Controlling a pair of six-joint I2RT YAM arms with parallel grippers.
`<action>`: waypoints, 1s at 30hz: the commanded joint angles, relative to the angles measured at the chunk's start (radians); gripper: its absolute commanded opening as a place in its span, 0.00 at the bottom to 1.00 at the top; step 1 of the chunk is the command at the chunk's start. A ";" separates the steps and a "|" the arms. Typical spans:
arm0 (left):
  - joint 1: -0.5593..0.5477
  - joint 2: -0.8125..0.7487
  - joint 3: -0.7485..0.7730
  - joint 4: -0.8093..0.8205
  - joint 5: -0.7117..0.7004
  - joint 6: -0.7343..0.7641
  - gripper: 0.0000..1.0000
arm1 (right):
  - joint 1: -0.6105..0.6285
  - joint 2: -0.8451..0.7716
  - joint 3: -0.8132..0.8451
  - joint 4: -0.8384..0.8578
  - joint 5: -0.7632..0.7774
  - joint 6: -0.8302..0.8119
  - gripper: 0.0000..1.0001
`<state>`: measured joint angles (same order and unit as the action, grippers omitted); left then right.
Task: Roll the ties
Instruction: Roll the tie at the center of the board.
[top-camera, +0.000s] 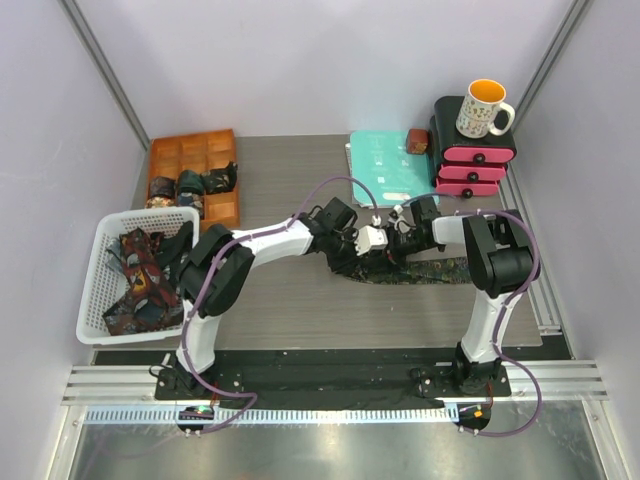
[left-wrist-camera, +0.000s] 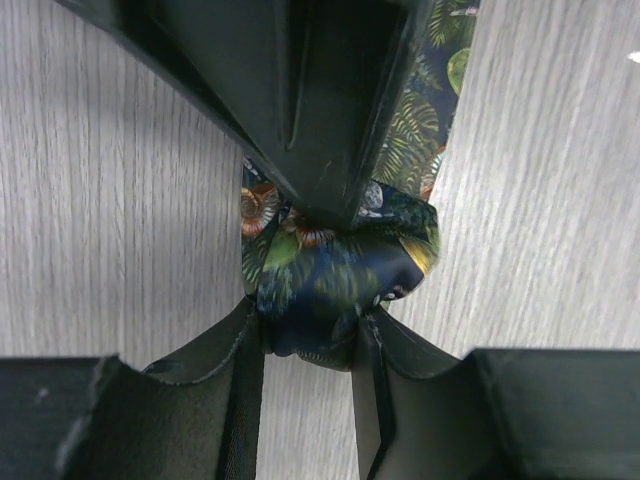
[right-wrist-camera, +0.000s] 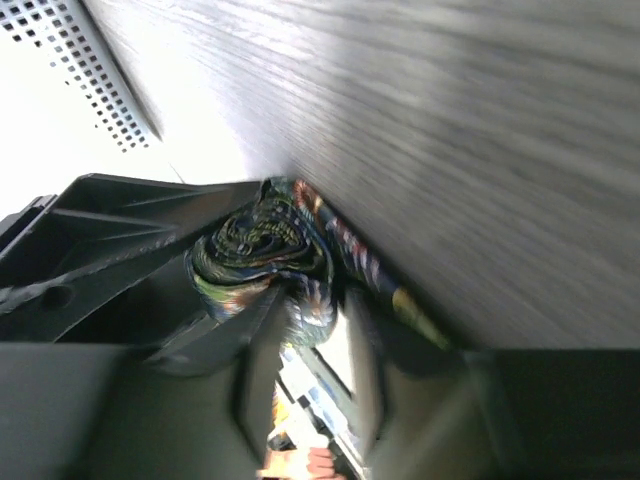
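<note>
The mug (top-camera: 483, 108) at the upper right carries a small multicolour print, too small to read. It stands on a pink drawer unit (top-camera: 472, 165). Left of that lies a teal folder (top-camera: 380, 165) with a small reddish-brown object (top-camera: 418, 140) on its far corner. At the upper left an orange compartment tray (top-camera: 222, 205) holds rolled ties (top-camera: 190, 183). Below it a white basket (top-camera: 92, 300) holds loose ties (top-camera: 140, 280).

At mid-frame both arms meet over a fern-and-shell-print tie (left-wrist-camera: 330, 280). One end is wound into a roll on the grey wood-grain table (top-camera: 280, 310), and the rest trails flat toward the right.

The left gripper (left-wrist-camera: 308, 325) has its fingers pressed against either side of the roll, gripping it. The right gripper (right-wrist-camera: 340, 320) is blurred; its fingers stand parted, one touching the roll.
</note>
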<state>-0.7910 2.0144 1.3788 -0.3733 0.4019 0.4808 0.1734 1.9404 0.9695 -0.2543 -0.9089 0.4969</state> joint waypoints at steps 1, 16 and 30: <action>-0.024 0.055 0.039 -0.171 -0.097 0.068 0.23 | -0.061 -0.085 0.012 -0.121 0.081 -0.064 0.45; -0.059 0.138 0.135 -0.214 -0.173 0.022 0.29 | 0.006 -0.112 -0.087 0.135 0.024 0.181 0.47; 0.080 -0.025 0.026 -0.139 0.128 -0.022 0.66 | -0.037 -0.005 -0.052 -0.056 0.192 -0.122 0.01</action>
<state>-0.8001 2.0708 1.4742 -0.4854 0.3443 0.5003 0.1604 1.8816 0.9222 -0.2207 -0.9005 0.5331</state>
